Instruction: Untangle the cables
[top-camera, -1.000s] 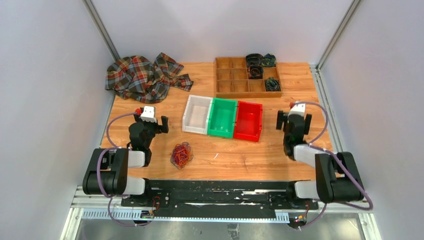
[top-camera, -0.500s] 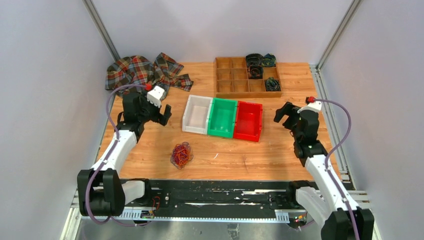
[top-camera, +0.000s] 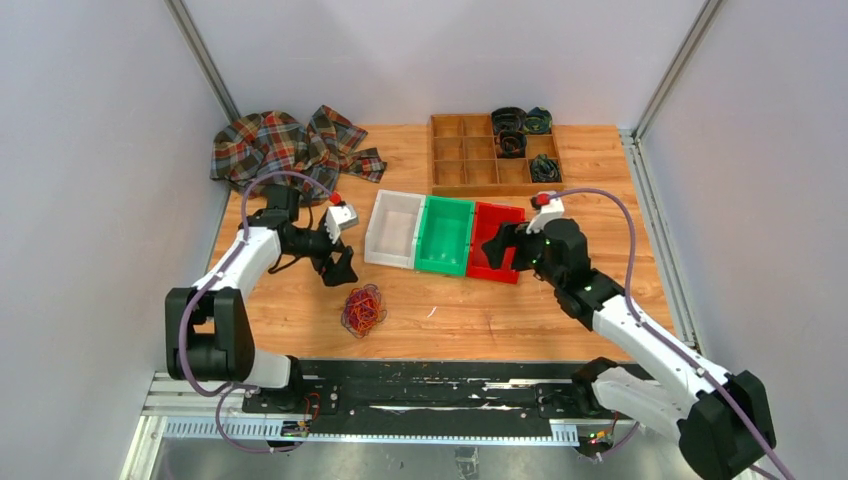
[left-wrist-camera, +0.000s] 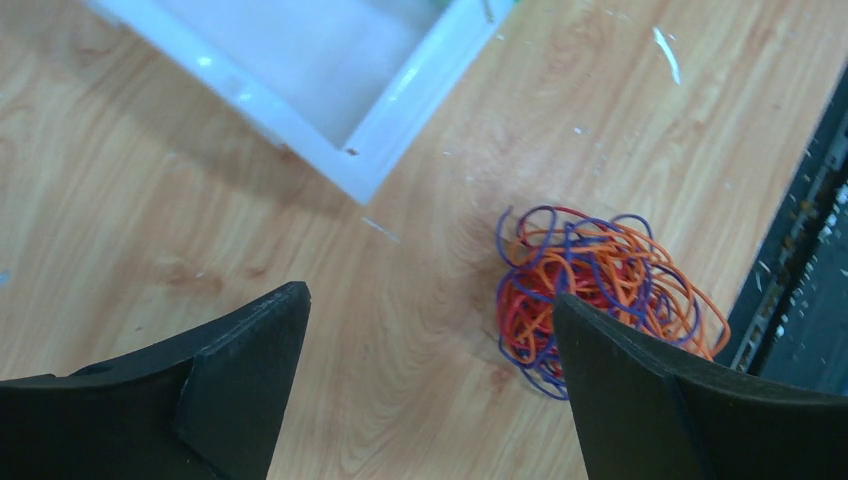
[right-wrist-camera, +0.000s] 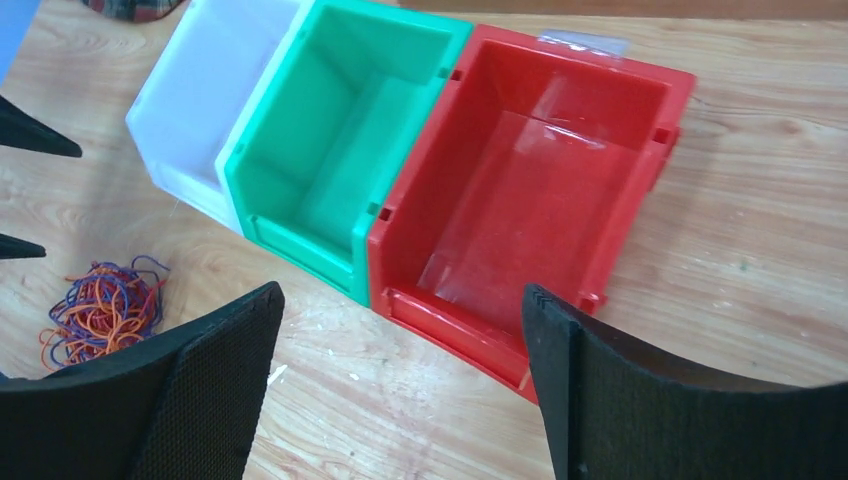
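Overhead, two robot arms reach out over a wooden table (top-camera: 480, 315), and the work has not properly begun. The cables (top-camera: 363, 310) lie as one small knotted ball of red, purple and orange strands on the bare table. The ball sits toward the near edge, left of centre and well apart from everything else.

The left fingers (top-camera: 343, 265) are spread wide and empty. They hang just beyond the tangle, between it and a white bin (right-wrist-camera: 170, 150). In the left wrist view the ball sits off to one side, partly hidden behind one finger rather than centred in the gap.

The right fingers (top-camera: 500, 245) are also spread wide and hold nothing. They hover over the near end of a red bin (right-wrist-camera: 450, 320), which stands in a row with a green bin (right-wrist-camera: 300, 240) and the white one. The tangle shows only at the far left edge of the right wrist view.

At the back of the table lie a plaid cloth (top-camera: 285, 150) and a wooden tray (top-camera: 470, 160) of small compartments.

By my reading, this is the approach step. Next, the left fingers need to shift toward the near edge until the ball sits between them, then lower and pinch an outer loop. The right arm would need to cross over to take a second strand, so the two can pull apart.
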